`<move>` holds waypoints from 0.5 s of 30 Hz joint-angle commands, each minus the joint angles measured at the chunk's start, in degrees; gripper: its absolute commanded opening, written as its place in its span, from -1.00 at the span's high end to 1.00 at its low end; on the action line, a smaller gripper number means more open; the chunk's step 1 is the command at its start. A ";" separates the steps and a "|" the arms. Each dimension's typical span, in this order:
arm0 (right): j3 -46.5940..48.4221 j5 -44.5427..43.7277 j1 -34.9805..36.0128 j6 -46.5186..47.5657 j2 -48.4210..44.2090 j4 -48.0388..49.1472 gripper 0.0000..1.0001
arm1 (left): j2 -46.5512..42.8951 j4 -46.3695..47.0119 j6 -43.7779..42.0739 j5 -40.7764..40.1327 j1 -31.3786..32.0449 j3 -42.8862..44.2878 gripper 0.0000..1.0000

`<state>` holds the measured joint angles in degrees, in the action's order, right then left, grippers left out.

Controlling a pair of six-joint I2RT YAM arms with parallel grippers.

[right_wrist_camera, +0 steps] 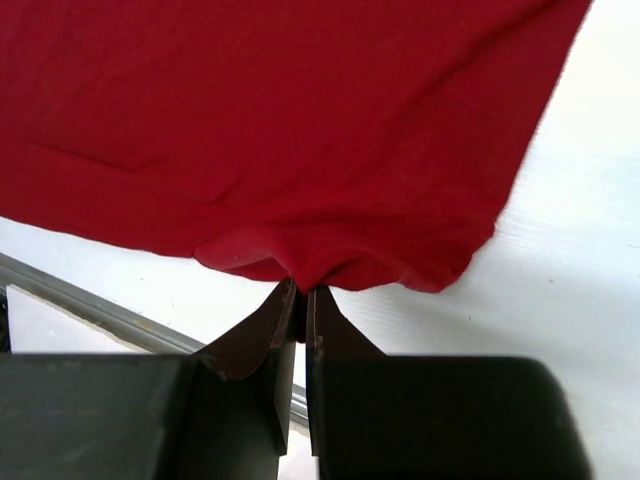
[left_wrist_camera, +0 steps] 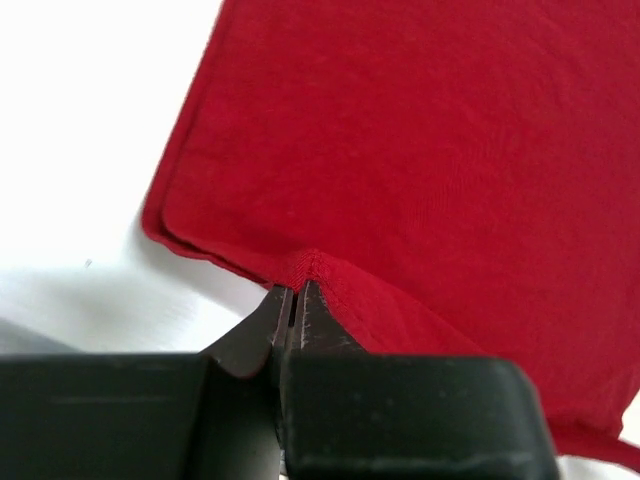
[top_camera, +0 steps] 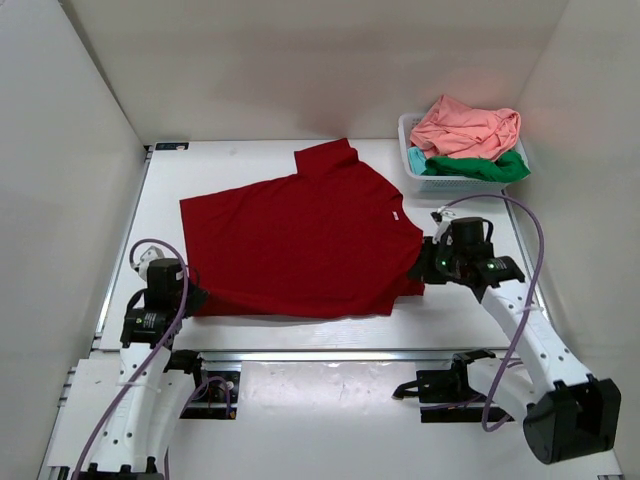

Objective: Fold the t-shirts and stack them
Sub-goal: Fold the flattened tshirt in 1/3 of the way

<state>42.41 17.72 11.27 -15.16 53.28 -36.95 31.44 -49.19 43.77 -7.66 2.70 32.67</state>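
The dark red t-shirt [top_camera: 300, 240] lies spread flat on the white table, collar to the right, one sleeve pointing to the back. My left gripper [top_camera: 192, 297] is shut on its near left hem [left_wrist_camera: 300, 268]. My right gripper [top_camera: 425, 266] is shut on the near right sleeve edge [right_wrist_camera: 310, 265], which bunches at the fingertips. The salmon pink t-shirt [top_camera: 465, 127] and the green t-shirt [top_camera: 480, 166] lie crumpled in the basket at the back right.
The white lattice basket [top_camera: 420, 180] stands at the back right corner. White walls close the left, back and right sides. A metal rail [top_camera: 330, 354] runs along the table's near edge.
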 commanded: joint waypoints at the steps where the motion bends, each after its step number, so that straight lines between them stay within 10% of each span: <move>1: 2.14 2.06 0.34 1.10 4.10 5.12 1.00 | 0.11 -3.02 4.65 -3.76 -0.51 -0.41 0.94; 15: 20.94 4.44 -2.74 5.23 26.42 7.86 1.00 | 2.75 -6.01 11.25 -10.36 -1.99 -0.59 0.94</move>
<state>58.61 21.12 9.39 -11.55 77.17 -31.40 33.01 -55.35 53.65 -15.97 1.30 32.34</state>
